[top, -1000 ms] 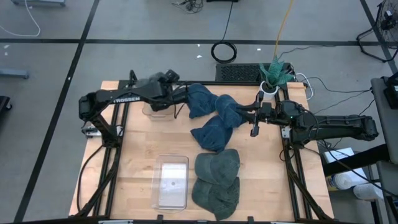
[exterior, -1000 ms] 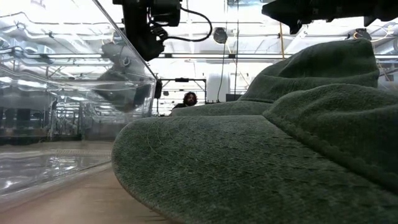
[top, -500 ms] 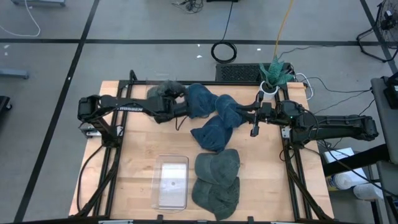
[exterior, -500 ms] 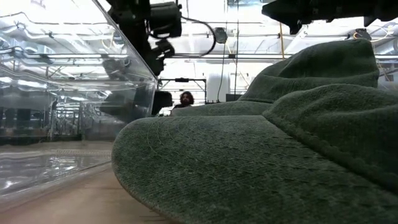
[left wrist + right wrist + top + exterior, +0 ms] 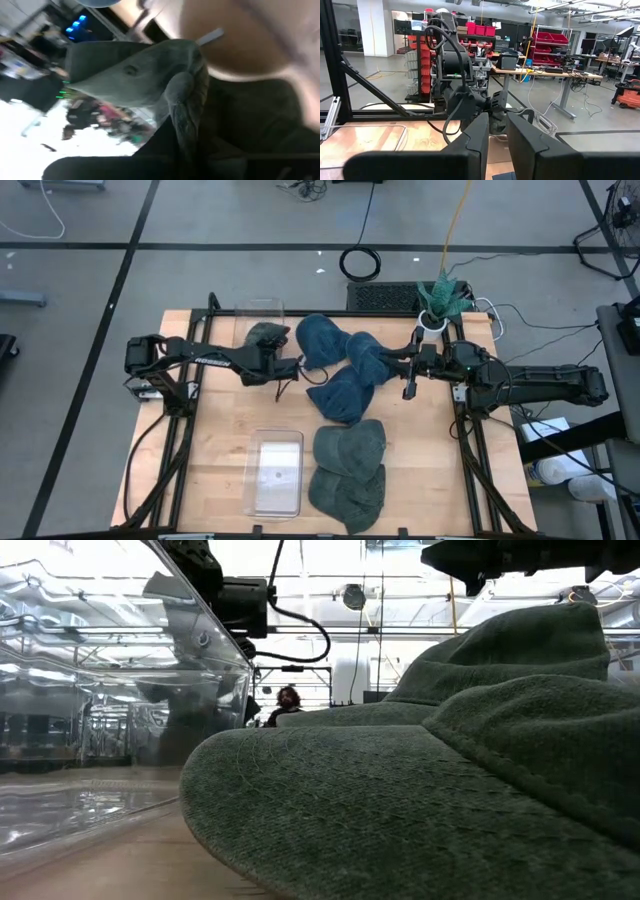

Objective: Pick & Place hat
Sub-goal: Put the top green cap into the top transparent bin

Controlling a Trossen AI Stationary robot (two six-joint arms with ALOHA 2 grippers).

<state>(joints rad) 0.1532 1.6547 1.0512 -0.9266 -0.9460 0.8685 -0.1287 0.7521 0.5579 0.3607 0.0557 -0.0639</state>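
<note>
My left gripper (image 5: 282,363) is at the table's far middle, shut on a grey-green hat (image 5: 265,335). That hat fills the left wrist view (image 5: 150,80), close up. Several blue hats (image 5: 340,370) lie heaped just right of it. Two green hats (image 5: 350,465) rest crown-up on the table's near middle and fill the low view (image 5: 420,800). My right gripper (image 5: 402,370) hangs level beside the blue heap, slightly open and holding nothing (image 5: 497,125). My left gripper holds the grey-green hat close to its stitched brim edge (image 5: 185,107). The hat covers the fingers, so the exact spot of contact is hidden. The crown with its eyelet (image 5: 131,70) stands out beyond the gripper, and the hat is off the table.
One clear plastic bin (image 5: 258,318) stands at the far edge beside the left gripper. Another clear bin (image 5: 275,472) sits near the table's near edge, left of the green hats. Bare wood (image 5: 215,410) lies to the left. A person (image 5: 288,700) shows far off in the room.
My left gripper has come down at the far-edge clear bin, carrying the grey-green hat along. The bin is still partly covered. My right arm has kept still.
</note>
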